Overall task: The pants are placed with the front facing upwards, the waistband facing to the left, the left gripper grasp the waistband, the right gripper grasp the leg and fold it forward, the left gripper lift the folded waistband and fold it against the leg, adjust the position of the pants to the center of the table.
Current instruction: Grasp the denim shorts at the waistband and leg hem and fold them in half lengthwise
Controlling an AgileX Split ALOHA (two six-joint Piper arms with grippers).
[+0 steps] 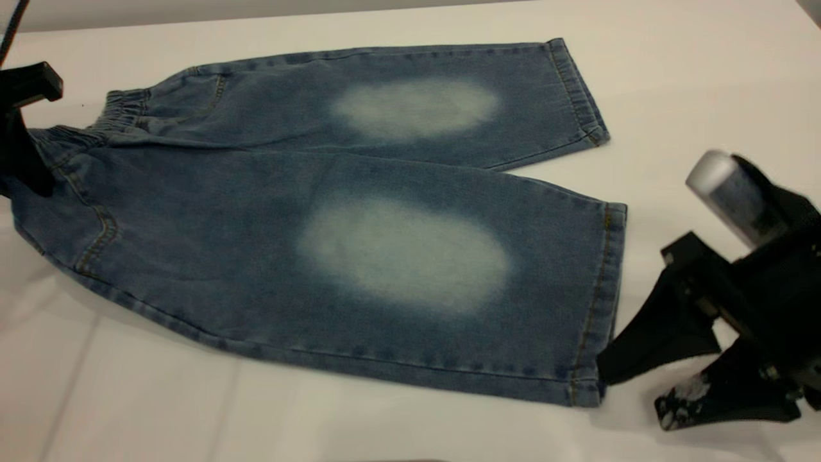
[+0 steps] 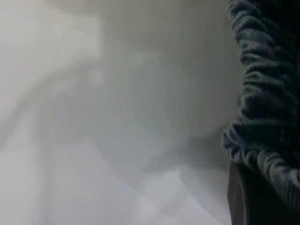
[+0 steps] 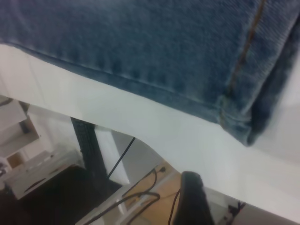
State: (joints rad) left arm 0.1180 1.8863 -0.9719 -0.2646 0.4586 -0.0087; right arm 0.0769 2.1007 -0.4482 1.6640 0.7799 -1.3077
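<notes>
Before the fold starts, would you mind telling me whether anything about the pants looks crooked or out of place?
The pants lie flat and front-up on the table, waistband left, but slightly askew: the legs slant across the table rather than square to it. No damage shows. The left gripper is at the waistband, the right gripper open beside the near cuff.

White table (image 1: 673,77), pants (image 1: 333,212) flat

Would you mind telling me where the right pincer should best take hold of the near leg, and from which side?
Grip the leg at its hemmed cuff corner, coming from the open table on the right. That corner lies flat, nearest the right pincer, which sits open beside it, and the doubled hem probably gives a firmer bite than the single cloth. The left pincer is at the waistband.
</notes>
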